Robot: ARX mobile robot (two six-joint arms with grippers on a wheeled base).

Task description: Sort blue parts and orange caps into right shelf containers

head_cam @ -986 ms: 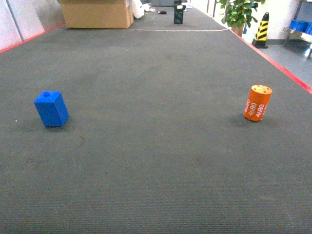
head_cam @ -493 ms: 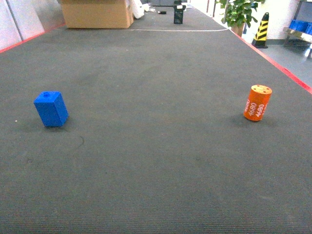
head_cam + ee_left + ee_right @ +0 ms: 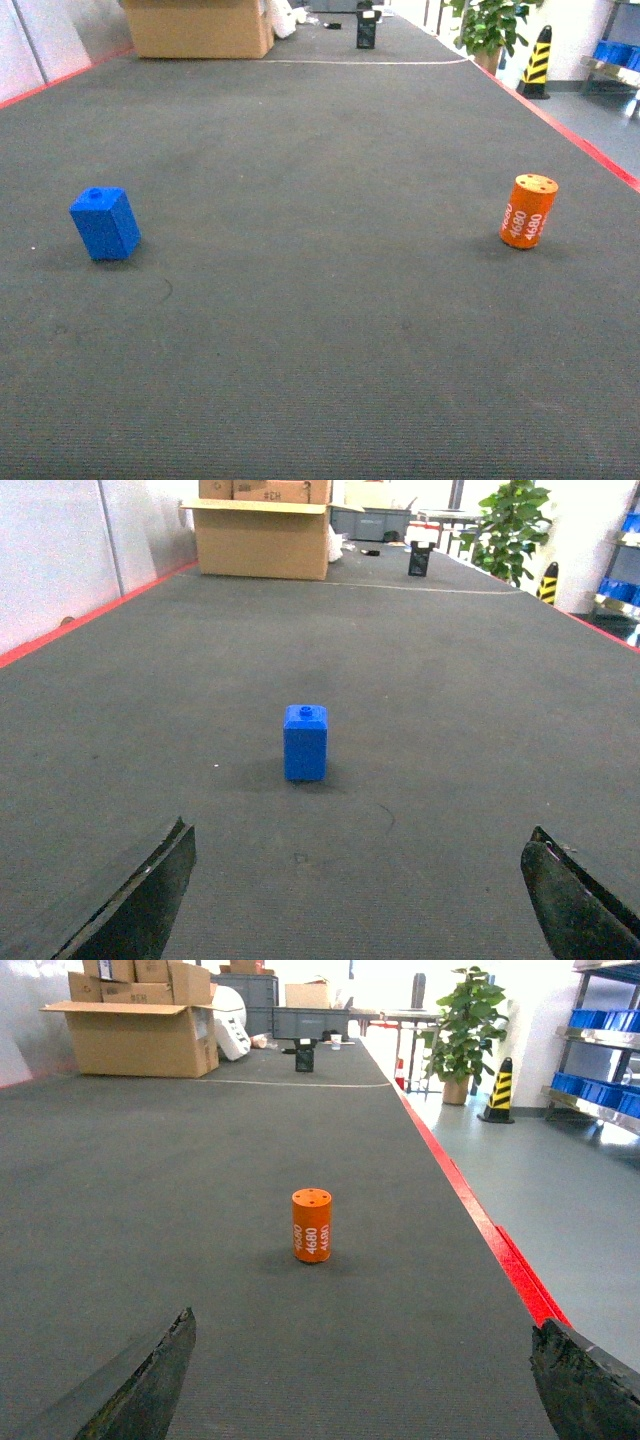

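Since both pieces stand loose on the dark mat point(image 3: 320, 330), I judge the sorting not yet begun; every step is left. Largest first: the shelf point(image 3: 610, 1035) with its blue containers point(image 3: 598, 1090) sits far off at two o'clock, nothing visibly dropped in. My left hand point(image 3: 360, 900) is spread wide and empty, the blue part point(image 3: 305, 742) upright at twelve o'clock ahead of it. My right hand point(image 3: 365, 1385) is likewise spread and empty, the orange cap point(image 3: 312, 1225) upright at twelve o'clock.
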